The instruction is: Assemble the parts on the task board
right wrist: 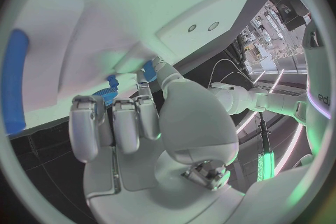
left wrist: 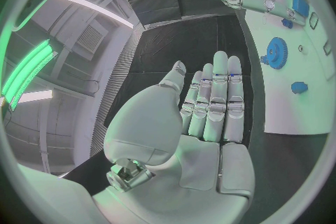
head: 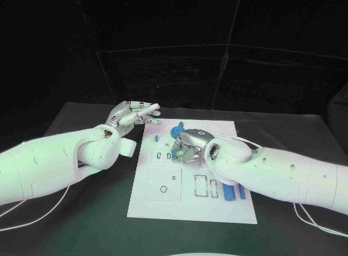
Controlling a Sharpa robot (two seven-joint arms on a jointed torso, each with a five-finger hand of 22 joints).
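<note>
The white task board (head: 191, 205) lies mid-table. A blue gear (head: 175, 130) stands near its far edge, with a thin blue peg (head: 156, 137) to its left. Two blue pegs (head: 235, 192) lie at the board's near right. My right hand (head: 188, 145) hovers low over the board's middle with its fingers curled down. In the right wrist view a small blue part (right wrist: 148, 70) sits between the thumb tip and a finger of that hand (right wrist: 133, 123). My left hand (head: 134, 113) is off the board's far left corner, fingers (left wrist: 213, 101) straight and holding nothing.
Empty cut-outs and slots (head: 205, 185) mark the board's near half. In the left wrist view the gear (left wrist: 276, 52) and a small blue piece (left wrist: 299, 87) stand on the board (left wrist: 294, 117). Black table (head: 81, 224) surrounds it; cables (head: 313, 221) trail beside each arm.
</note>
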